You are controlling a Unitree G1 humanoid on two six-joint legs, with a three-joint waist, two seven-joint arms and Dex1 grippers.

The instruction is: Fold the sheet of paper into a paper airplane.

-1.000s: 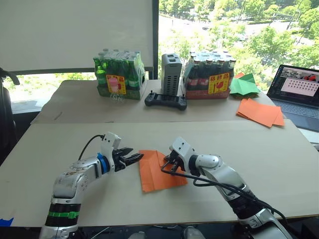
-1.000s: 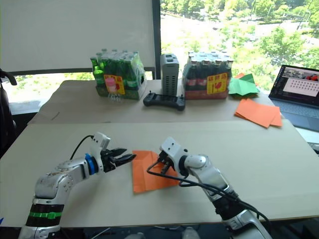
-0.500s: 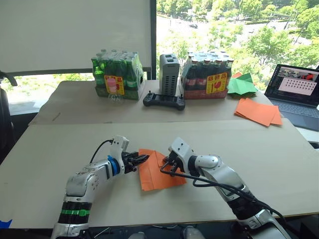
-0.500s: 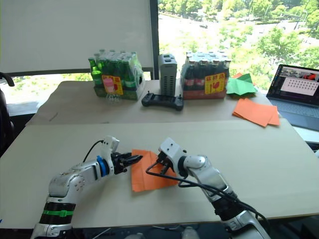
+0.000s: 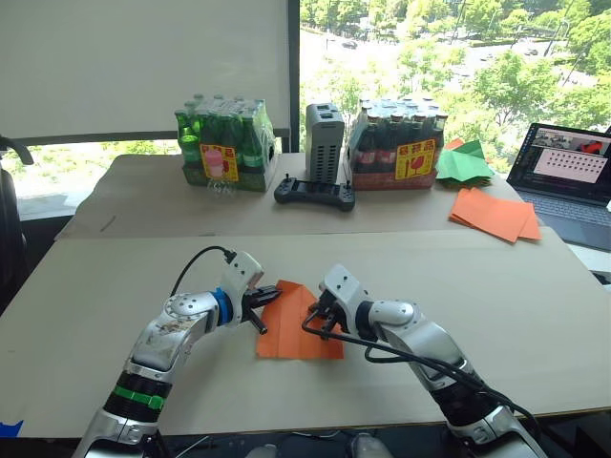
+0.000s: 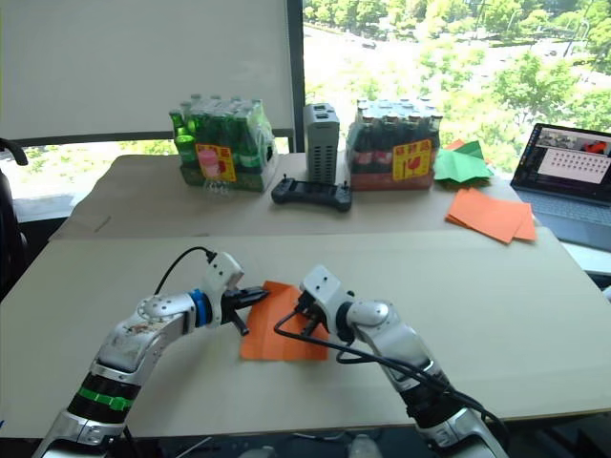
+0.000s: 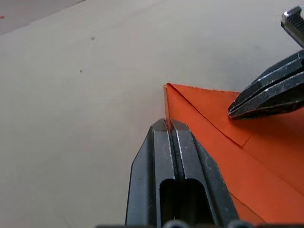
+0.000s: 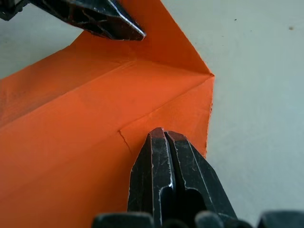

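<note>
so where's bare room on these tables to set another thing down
Front table: bare right of the right tool, out to the far edge, and bare left of the left tool. The middle is crowded: both tools sit shut on the sheet of paper. Back table: packed along the bottle packs, controller, orange stack.

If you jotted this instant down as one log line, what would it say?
stage: folding | left gripper: shut on corner of sheet of paper | right gripper: shut, tips on sheet | sheet: creased, lying on table
</note>
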